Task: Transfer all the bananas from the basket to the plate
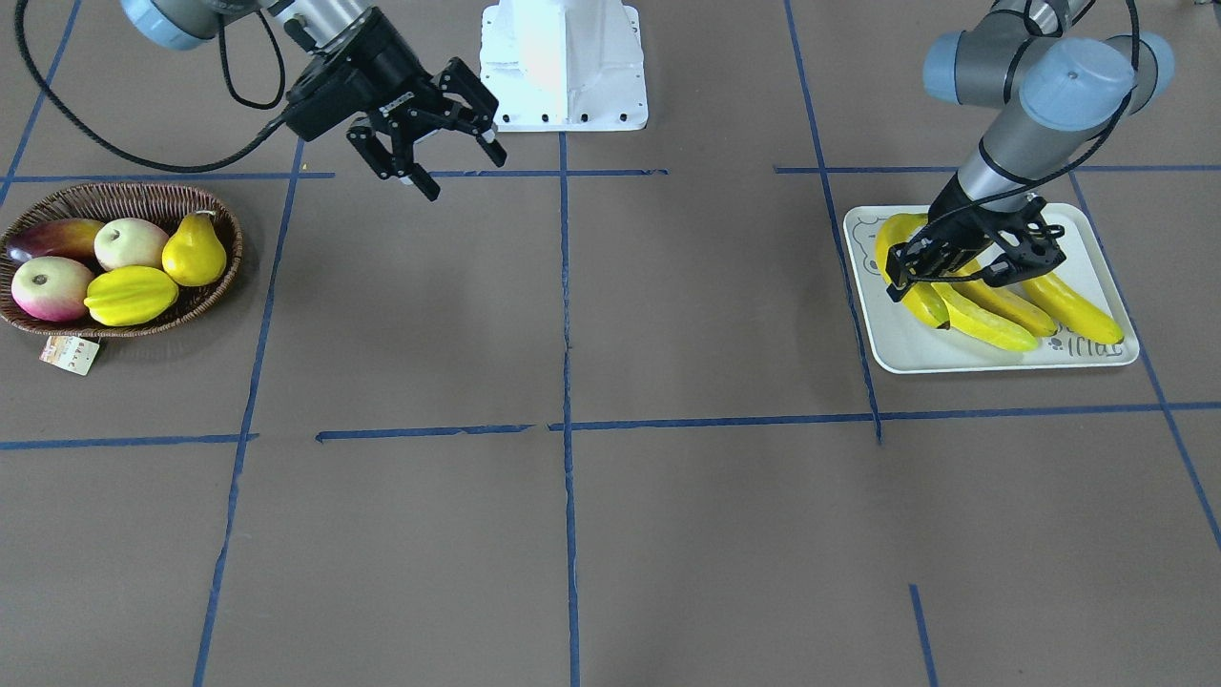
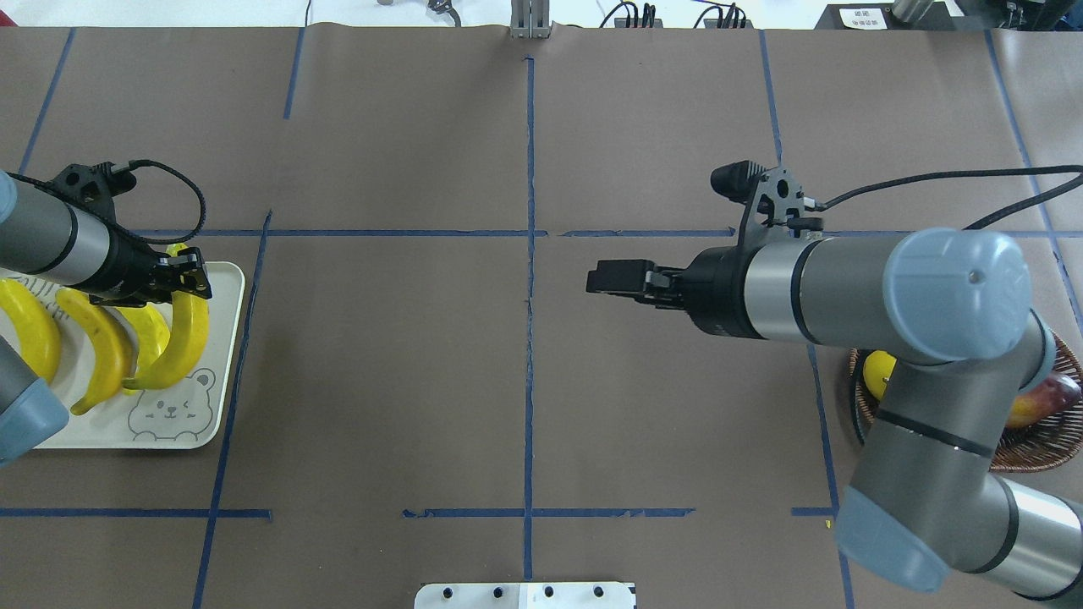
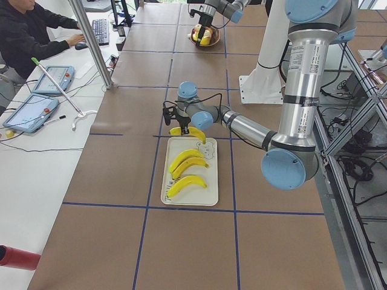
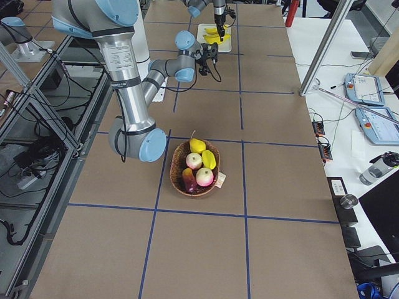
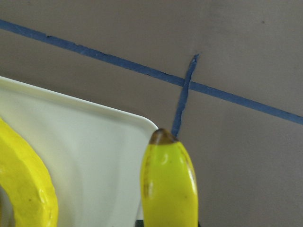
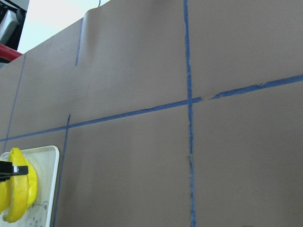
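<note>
Three bananas [image 1: 1011, 310] lie side by side on the white plate [image 1: 916, 351] with the bear drawing. My left gripper [image 2: 183, 284] is shut on a fourth banana [image 2: 188, 338] and holds it low over the plate's bear-side edge [image 2: 228, 338]. In the left wrist view that banana's dark tip [image 5: 168, 179] juts past the plate's corner [image 5: 94, 137]. My right gripper [image 1: 434, 157] is open and empty, hanging above the table well away from the wicker basket [image 1: 143, 191]. I see no banana in the basket.
The basket holds a yellow pear [image 1: 194, 250], a yellow starfruit [image 1: 131, 294], two apples and a reddish mango [image 1: 52, 239]. A paper tag [image 1: 69, 354] hangs from its rim. The robot's white base [image 1: 563, 62] stands at the table's edge. Blue tape lines cross the brown table.
</note>
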{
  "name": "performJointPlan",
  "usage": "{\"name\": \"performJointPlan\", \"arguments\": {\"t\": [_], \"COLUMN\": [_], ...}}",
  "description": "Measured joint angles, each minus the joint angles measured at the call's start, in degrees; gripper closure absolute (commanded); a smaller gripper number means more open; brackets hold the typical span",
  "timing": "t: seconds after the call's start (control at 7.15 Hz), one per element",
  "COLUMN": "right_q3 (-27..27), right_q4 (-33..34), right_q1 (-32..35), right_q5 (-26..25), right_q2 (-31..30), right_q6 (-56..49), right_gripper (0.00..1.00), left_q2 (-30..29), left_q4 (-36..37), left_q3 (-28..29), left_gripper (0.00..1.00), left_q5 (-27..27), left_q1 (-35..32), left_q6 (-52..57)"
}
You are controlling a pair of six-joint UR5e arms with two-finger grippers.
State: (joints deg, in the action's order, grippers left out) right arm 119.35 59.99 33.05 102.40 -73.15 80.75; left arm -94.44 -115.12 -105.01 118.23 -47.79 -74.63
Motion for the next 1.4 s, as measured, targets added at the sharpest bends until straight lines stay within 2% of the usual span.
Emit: {"name": "performJointPlan", "arguments": {"t": [0.56,0.7,0.84,1.12,1.4], "right_q3": [-1.5,-2.1,-2.7,-3.9,-4.9], "right_q4": [6.2,6.5,6.6,7.3,14.0], "right_q1": [11.3,13.2,14.6,17.3,23.0], "right_q5": [9.4,11.1,12.1,14.3,18.2], "right_q2": [-2.5,-2.8,-3.1,-3.5,-3.9], "right_q6": [-12.1,-14.0,-15.3,-18.0,-28.1], "right_gripper": [0.0,0.0,0.0,0.0,0.0], "left_q2": [1.0,1.0,1.0,1.0,1.1], "left_q4": [-0.2,-0.3,-0.3,-0.3,-0.3], "left_q3": [2.2,3.1,3.6,3.9,2.9], "left_gripper": [0.96,0.77,0.01,0.0,0.0], "left_q5": [0.0,0.0,0.0,-0.1,0.1], "left_q1": [0.0,0.0,0.2,0.3,0.1], "left_q6": [-0.3,-0.3,-0.3,-0.1,0.2]}}
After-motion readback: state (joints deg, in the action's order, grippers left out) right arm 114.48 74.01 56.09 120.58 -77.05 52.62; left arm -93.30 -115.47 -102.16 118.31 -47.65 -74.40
